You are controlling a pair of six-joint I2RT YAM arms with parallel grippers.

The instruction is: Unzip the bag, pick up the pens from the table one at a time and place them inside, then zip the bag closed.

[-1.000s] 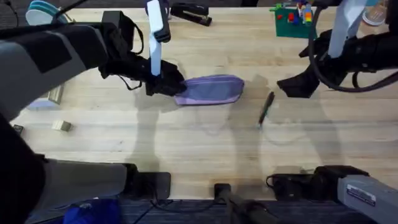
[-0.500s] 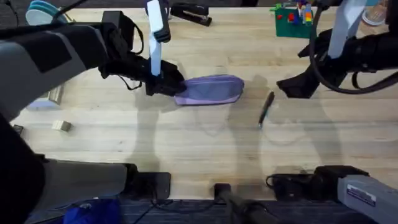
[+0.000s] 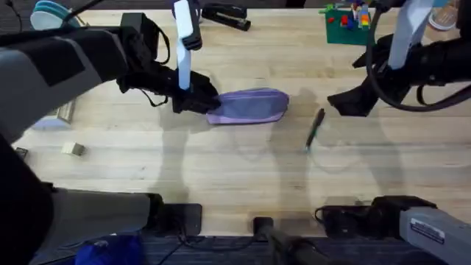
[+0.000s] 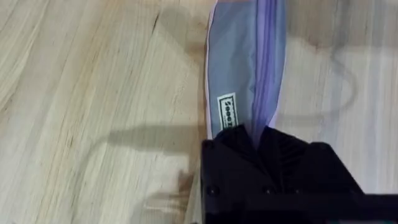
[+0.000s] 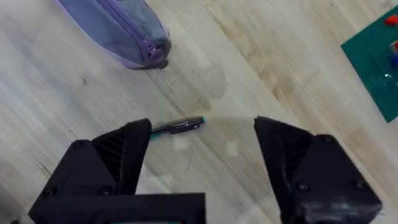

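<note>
**Nothing has moved in the last second: left gripper on the bag's end, right gripper wide above the pen**

The 3 overhead pictures match: across the last second neither arm, the bag nor the pen has shifted.

The bag (image 3: 249, 105) lies flat near the middle of the table (image 3: 221, 169), its long side running left to right. The left gripper (image 3: 197, 99) sits at the bag's left end. From the left wrist, its black fingers (image 4: 273, 158) are pinched together over that end of the bag (image 4: 239, 56), right on the zipper line and beside a small white label (image 4: 226, 112). The zipper tape runs closed along the visible length; the slider itself is at the bag's right end, so the fingers grip just the fabric.

The 1 pen (image 3: 315, 129) lies on the bare wood to the right of the bag, apart from it, slanted. The right gripper (image 3: 353, 103) hangs above the table to the pen's upper right, not touching it. From the right wrist, its 2 fingers (image 5: 124, 146) are spread wide, and the pen (image 5: 180, 125) shows between them with the bag's right end (image 5: 134, 37) beyond.

A black stapler (image 3: 227, 15) and a green brick plate (image 3: 346, 22) sit at the far edge.
</note>
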